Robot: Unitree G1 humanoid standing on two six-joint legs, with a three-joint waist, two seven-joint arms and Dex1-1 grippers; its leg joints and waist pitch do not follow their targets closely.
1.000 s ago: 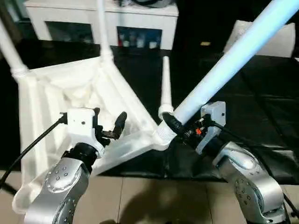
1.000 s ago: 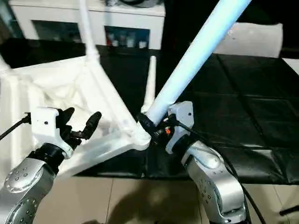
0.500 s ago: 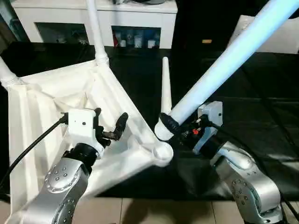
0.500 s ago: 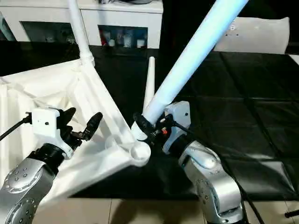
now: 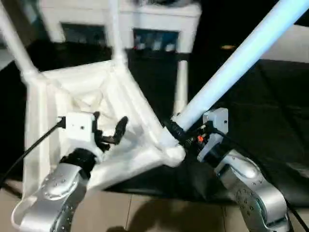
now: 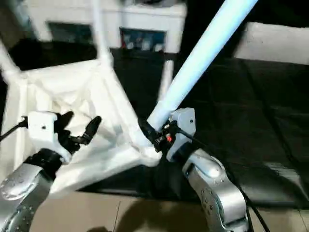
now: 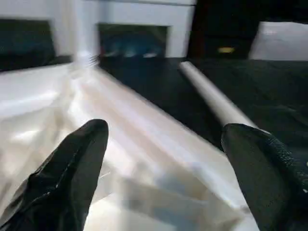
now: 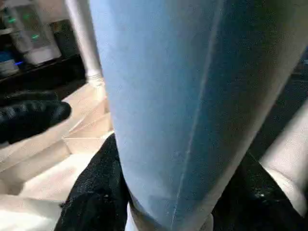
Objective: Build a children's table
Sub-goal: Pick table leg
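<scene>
The children's table top (image 5: 53, 96) lies upside down and tilted on the black mat, ribbed underside up. Two legs (image 5: 116, 29) stand screwed in at its far corners, and a third leg (image 5: 181, 82) lies on the mat behind the near corner. My right gripper (image 5: 175, 131) is shut on the lower end of a fourth leg (image 5: 231, 63), which slants up to the right. That leg's base sits at the near corner socket (image 5: 173, 151). In the right wrist view the leg (image 8: 183, 96) sits between black fingers (image 8: 96, 183). My left gripper (image 5: 109, 125) hovers open over the underside, holding nothing.
A white cabinet (image 5: 120, 14) with glass-fronted compartments stands at the back. The black mat (image 5: 270, 121) spreads to the right, with a white object (image 6: 275, 43) at its far right. Beige floor tiles (image 5: 154, 212) run along the near edge.
The whole picture has shifted with the camera. The held leg's base, apart from the corner socket half a second ago, now sits against it. My left gripper stays open in the same place.
</scene>
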